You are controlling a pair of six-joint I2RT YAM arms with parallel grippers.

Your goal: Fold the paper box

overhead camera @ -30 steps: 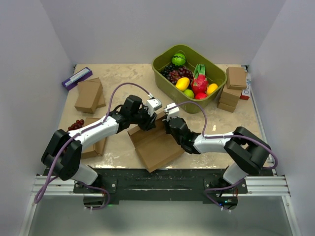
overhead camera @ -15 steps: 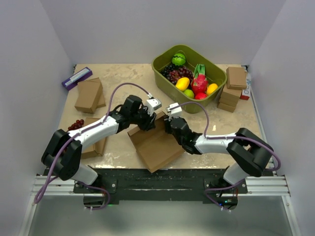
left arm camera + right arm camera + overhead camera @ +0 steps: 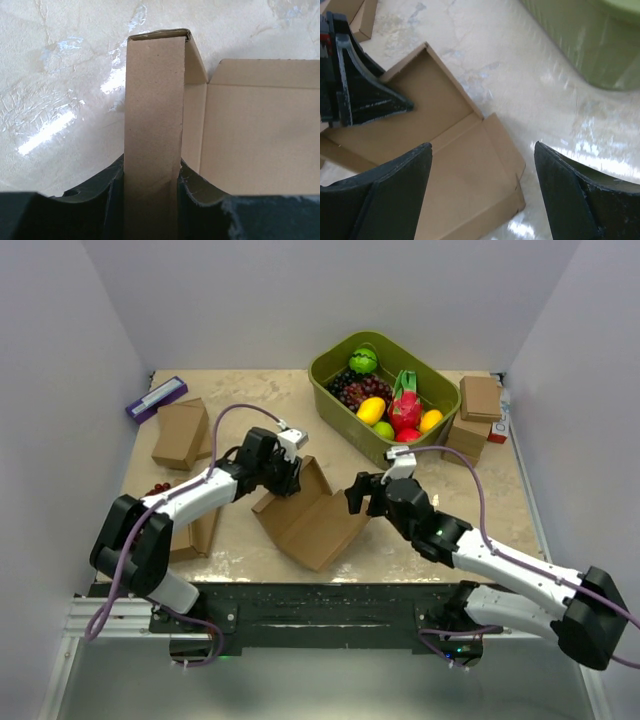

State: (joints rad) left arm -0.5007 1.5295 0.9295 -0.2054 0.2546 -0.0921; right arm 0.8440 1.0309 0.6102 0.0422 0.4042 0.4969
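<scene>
Pinching the paper box (image 3: 318, 525) wall at eleven o'clock, our left gripper (image 3: 152, 175) should hold it square; our right gripper (image 3: 362, 496) gapes empty.

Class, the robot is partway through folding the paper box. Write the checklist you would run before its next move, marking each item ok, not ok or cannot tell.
1. Grip: the left hand is clamped on an upright side wall of the paper box: ok.
2. Free helper: the right hand is open and empty above the box: ok.
3. Flap below the right hand folded up: not ok, it lies flat.
4. Working room: the olive-green tub stands apart from the box: ok.
5. Box base flat against the table: cannot tell.
</scene>
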